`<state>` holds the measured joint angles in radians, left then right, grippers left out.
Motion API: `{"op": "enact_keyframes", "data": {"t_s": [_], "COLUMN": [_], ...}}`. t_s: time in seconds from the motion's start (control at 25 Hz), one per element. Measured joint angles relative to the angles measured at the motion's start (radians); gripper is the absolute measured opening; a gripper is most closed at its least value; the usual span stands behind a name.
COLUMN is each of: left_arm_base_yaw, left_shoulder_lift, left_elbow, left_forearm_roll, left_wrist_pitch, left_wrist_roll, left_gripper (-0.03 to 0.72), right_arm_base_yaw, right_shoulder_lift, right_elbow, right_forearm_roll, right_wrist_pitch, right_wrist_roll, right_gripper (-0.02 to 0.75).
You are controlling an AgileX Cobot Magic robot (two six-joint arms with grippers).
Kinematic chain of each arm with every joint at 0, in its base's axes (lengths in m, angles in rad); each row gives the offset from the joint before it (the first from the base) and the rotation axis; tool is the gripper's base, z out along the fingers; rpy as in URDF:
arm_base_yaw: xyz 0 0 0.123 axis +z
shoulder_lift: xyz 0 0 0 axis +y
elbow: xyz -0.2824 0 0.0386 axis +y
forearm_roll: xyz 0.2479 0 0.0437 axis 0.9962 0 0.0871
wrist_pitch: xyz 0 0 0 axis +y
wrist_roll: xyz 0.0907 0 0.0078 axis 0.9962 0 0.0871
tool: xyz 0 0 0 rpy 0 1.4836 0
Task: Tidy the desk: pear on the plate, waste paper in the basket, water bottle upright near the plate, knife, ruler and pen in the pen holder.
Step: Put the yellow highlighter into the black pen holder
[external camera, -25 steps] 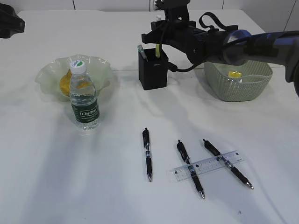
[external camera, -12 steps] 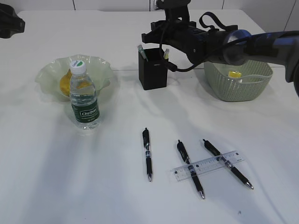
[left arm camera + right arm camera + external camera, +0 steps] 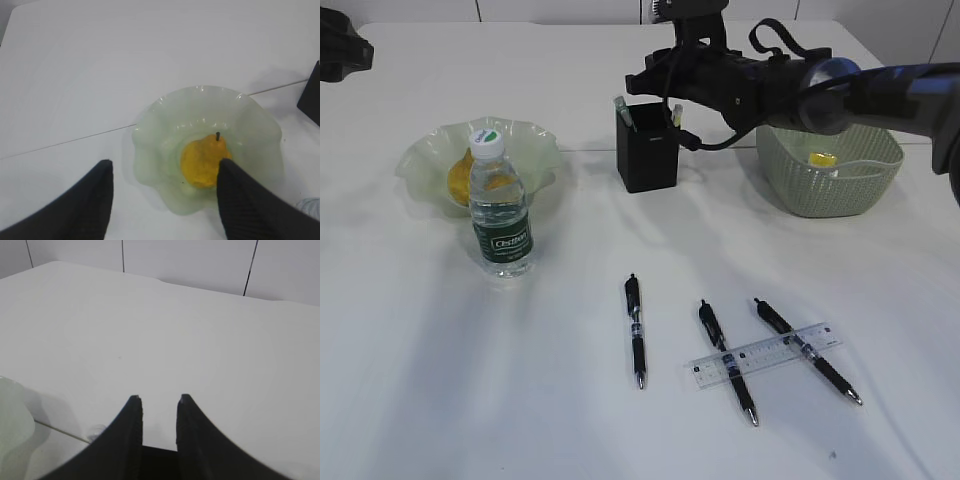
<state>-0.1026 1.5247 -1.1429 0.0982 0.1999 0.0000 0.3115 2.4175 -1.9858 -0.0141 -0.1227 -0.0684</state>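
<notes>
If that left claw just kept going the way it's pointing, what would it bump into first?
Probably the pale green ruffled glass plate holding the yellow-brown pear, framed between the left gripper's open fingers; depth is unclear.

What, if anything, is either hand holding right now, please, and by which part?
Nothing is held. The right hand shows an empty gap between its fingers above the pen holder. The left hand is open over the plate with the pear.
</notes>
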Motion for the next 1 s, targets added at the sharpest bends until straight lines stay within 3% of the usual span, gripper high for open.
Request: {"op": "enact_keyframes", "data": {"t_s": [1.0], "left_arm_base_yaw": [0.000], "left_shoulder_lift": [0.000], "left_elbow": [0.000], "left_forearm_roll": [0.000], "left_wrist_pitch": [0.000], "left_wrist_roll": [0.000], "left_gripper": [0.463], "right_arm_base_yaw": [-0.004], "right_shoulder_lift": [-0.114], "right_elbow": [-0.060], "right_forearm_roll": [0.002], "right_wrist_pitch": [0.286], "right_wrist_roll": [0.000], "right_gripper": [0.180]}}
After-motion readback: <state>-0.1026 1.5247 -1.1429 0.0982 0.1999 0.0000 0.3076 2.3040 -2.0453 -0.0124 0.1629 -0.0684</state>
